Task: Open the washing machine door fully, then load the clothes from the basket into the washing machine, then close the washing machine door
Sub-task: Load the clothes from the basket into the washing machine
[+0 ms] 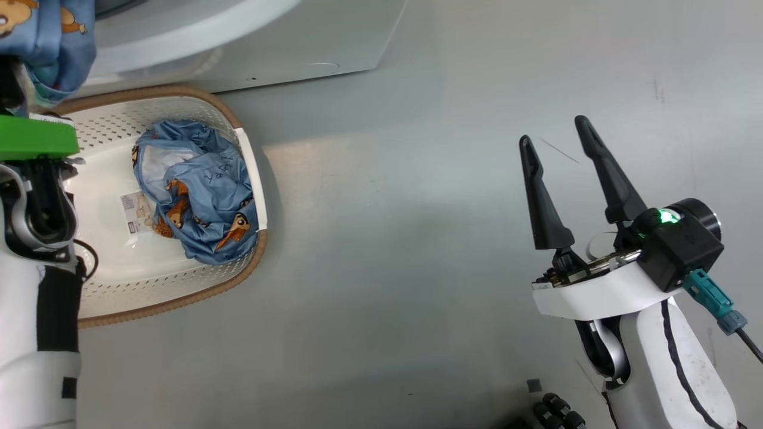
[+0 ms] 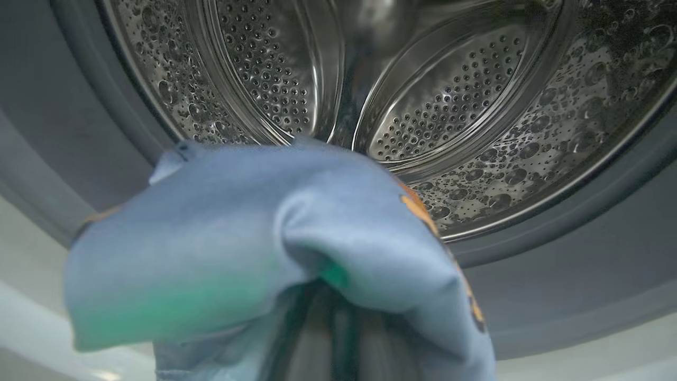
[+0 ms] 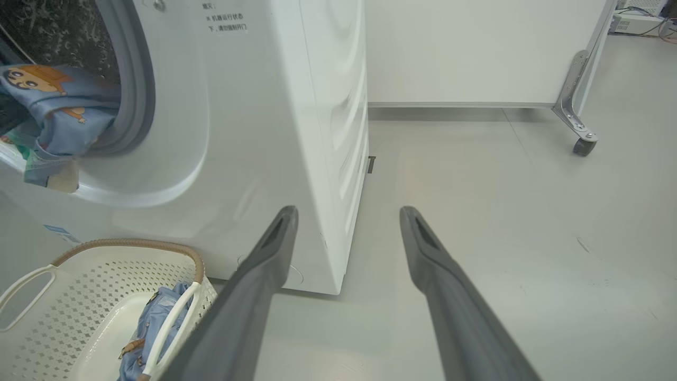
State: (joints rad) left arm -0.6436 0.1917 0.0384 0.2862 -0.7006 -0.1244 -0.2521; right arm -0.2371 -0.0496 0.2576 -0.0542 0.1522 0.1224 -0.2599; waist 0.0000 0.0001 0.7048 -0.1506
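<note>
My left gripper (image 1: pixel 15 77) is shut on one of the blue cartoon-print clothes (image 1: pixel 53 42), held up at the mouth of the washing machine (image 3: pixel 264 132). In the left wrist view this garment (image 2: pixel 238 238) drapes over my fingers and hides them, with the perforated steel drum (image 2: pixel 449 106) just behind it. In the right wrist view it hangs over the grey gasket at the opening (image 3: pixel 58 106). A second blue garment (image 1: pixel 197 190) lies in the cream basket (image 1: pixel 179 95) on the floor below the machine. My right gripper (image 1: pixel 554 134) is open and empty over bare floor. The washing machine door is out of view.
The basket's white handle (image 3: pixel 169 323) sits well away from my right gripper's left finger (image 3: pixel 264 264). A white partition on a caster (image 3: pixel 584 145) stands behind the machine's right side. Grey floor stretches to the right of the basket.
</note>
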